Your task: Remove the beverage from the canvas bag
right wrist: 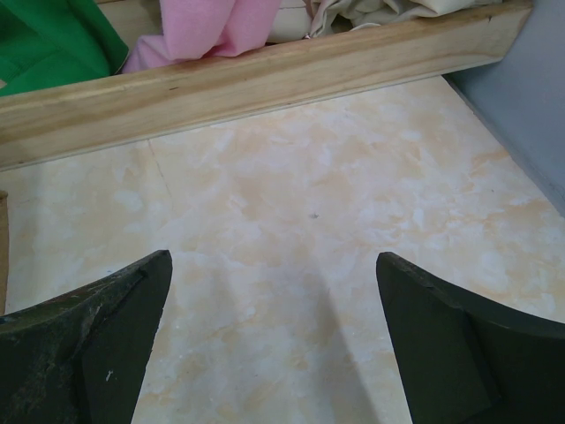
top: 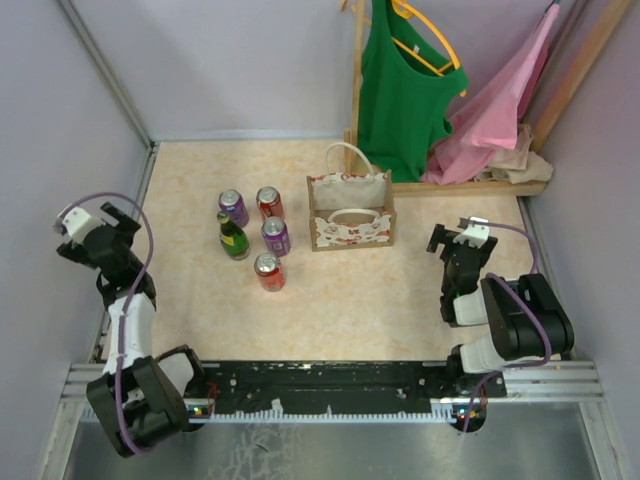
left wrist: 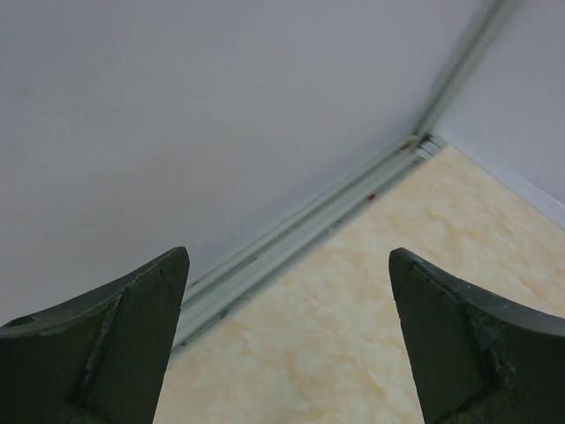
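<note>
The canvas bag [top: 350, 212] stands upright in the middle of the table, cream with a red floral pattern and white loop handles. Its mouth is open; I see no drink inside it from above. Two purple cans [top: 233, 207] [top: 275, 236], two red cans [top: 269, 202] [top: 269, 271] and a green bottle [top: 234, 237] stand left of the bag. My left gripper [top: 118, 222] [left wrist: 287, 256] is open and empty by the left wall. My right gripper [top: 450, 234] [right wrist: 274, 258] is open and empty, right of the bag.
A wooden rack base [right wrist: 265, 75] lies across the back right, with a green top [top: 400, 85] and a pink cloth [top: 495, 110] hanging over it. Walls close the left, back and right sides. A metal rail [left wrist: 300, 225] runs along the left wall.
</note>
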`<act>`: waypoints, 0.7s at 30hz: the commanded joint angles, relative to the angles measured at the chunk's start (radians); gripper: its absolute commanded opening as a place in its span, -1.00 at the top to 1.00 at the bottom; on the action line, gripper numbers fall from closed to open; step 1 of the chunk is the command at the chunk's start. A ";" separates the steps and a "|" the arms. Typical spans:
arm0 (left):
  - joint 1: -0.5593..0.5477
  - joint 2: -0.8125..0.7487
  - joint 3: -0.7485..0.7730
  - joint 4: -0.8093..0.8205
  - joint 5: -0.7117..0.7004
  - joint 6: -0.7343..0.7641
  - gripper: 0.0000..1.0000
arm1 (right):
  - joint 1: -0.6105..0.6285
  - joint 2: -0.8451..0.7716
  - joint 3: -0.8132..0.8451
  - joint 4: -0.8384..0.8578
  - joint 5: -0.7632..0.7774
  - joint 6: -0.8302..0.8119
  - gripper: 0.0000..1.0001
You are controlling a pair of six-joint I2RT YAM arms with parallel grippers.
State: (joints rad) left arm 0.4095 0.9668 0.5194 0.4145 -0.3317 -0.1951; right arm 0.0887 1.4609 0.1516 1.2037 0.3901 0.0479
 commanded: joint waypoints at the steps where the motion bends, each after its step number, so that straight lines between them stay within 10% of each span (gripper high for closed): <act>1: 0.059 -0.039 -0.033 -0.014 -0.141 -0.073 -0.99 | -0.004 -0.009 0.019 0.047 0.002 -0.001 -0.98; 21: 0.063 -0.017 -0.033 -0.045 -0.098 -0.122 -0.99 | -0.004 -0.008 0.020 0.045 0.002 -0.002 -0.98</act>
